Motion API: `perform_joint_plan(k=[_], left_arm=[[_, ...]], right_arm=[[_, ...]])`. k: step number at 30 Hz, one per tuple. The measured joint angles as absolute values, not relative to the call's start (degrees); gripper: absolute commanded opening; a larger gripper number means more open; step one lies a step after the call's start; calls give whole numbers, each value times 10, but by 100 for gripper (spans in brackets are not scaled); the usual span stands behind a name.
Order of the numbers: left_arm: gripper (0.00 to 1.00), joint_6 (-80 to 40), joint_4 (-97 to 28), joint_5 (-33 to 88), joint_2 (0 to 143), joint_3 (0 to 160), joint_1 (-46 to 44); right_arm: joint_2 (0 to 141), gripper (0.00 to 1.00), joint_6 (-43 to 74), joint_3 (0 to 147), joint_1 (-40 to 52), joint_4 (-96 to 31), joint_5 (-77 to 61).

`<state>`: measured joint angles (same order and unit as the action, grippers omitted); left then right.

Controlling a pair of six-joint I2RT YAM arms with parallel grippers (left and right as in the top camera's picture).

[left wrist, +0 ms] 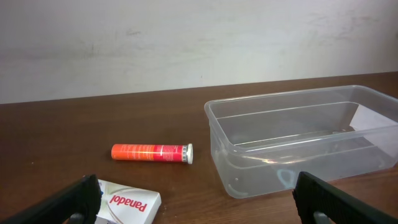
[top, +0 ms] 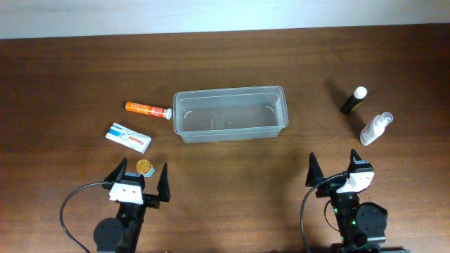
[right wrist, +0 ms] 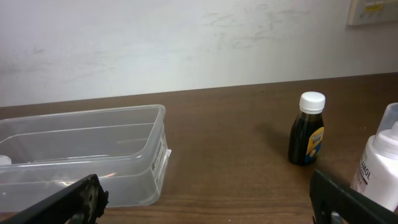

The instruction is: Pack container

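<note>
The left fingers [top: 163, 184] and the right fingers [top: 311, 172], black and two to an arm, stand spread wide at the near edge of the dark brown wooden table [top: 63, 77], gripping nothing. A small round gold item [top: 143, 166] lies on the table between the tips of the left pair. Just beyond it rests a white and blue Panadol box [top: 129, 138], and farther back an orange tube with a white cap [top: 147, 109] lies on its side, cap end just beside the middle of the container's left short side.

The container [top: 232, 135], a clear, translucent plastic rectangular tub with rounded corners and a rim, sits upright at mid-table, its long side across both arms' view. It is open-topped and empty.

Well to its right stand a small dark bottle with a white cap [top: 354, 100] and, nearer the right arm, a white plastic bottle with a clear cap [top: 375, 128].

Behind the table rises a scuffed off-white wall [left wrist: 186, 37].
</note>
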<state>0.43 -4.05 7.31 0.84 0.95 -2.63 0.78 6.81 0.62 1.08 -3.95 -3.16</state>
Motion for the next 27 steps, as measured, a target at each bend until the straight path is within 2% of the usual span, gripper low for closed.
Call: perform_joint_plan(k=[14, 21, 27], left_arm=[[100, 4, -41, 73, 8, 10, -26], [99, 4, -41, 73, 8, 10, -26], [99, 4, -40, 73, 8, 10, -26]], right_arm=[[8, 98, 66, 6, 11, -39, -29], [8, 98, 55, 6, 11, 0, 35], [32, 98, 57, 61, 11, -74, 52]])
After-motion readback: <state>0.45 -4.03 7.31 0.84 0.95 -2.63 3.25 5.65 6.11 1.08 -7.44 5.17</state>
